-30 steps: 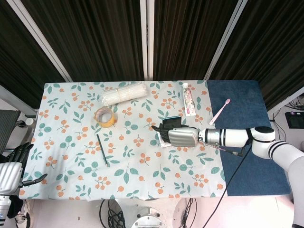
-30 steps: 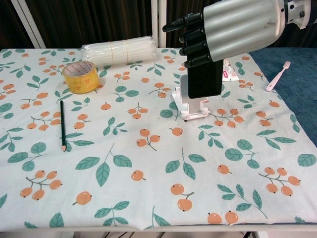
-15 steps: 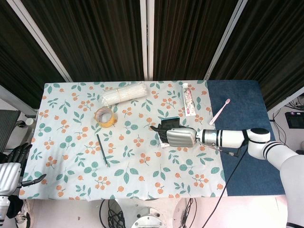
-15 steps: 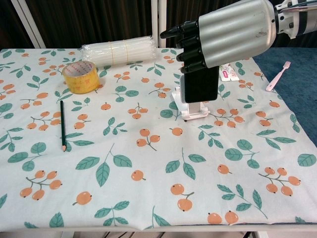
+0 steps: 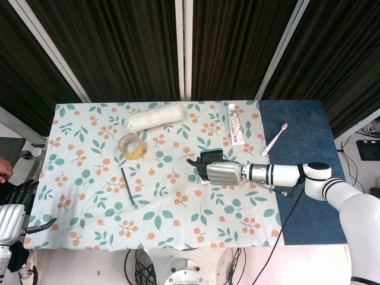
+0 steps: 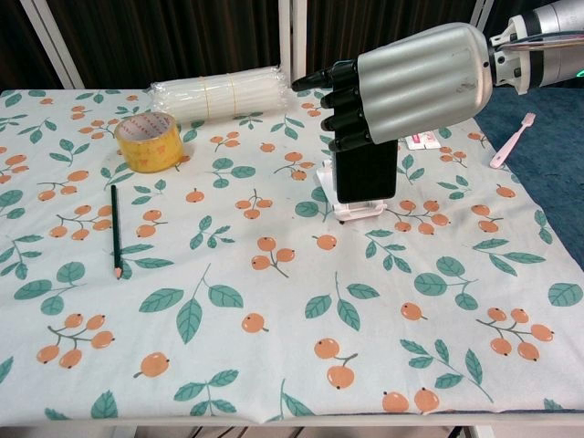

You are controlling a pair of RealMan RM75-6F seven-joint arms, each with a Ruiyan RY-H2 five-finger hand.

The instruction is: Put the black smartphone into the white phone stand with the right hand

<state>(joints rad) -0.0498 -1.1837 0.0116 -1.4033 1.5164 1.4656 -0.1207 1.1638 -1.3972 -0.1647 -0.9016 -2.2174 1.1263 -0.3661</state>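
Several dark fingers (image 6: 339, 100) of the right hand (image 6: 415, 84) curl over the top edge of the black smartphone (image 6: 365, 172), gripping it upright; the chest view shows the phone's lower end down in the white phone stand (image 6: 354, 208), though whether it sits fully in the cradle cannot be told. Seen from the head view, the same right hand (image 5: 222, 173) covers most of the phone, with only a dark sliver of the black smartphone (image 5: 211, 155) showing above it, and a corner of the white phone stand (image 5: 200, 178) peeking out at the hand's left. Behind the hand, the silver and white forearm runs to the right across the edge of the blue mat (image 5: 309, 172). Stand and phone sit on the floral tablecloth (image 6: 228, 301), right of its centre. Farther out lie a roll of yellow tape (image 6: 145, 140), a bundle of clear straws (image 6: 219, 92) beyond it, and a dark pencil (image 6: 114, 230) near the cloth's left side. A pink toothbrush (image 6: 511, 141) rests on the blue mat, and a toothpaste box (image 5: 236, 123) lies at the cloth's far right edge. Down in the head view's lower left corner, the left hand (image 5: 18, 208) hangs off the table with its fingers spread, holding nothing.
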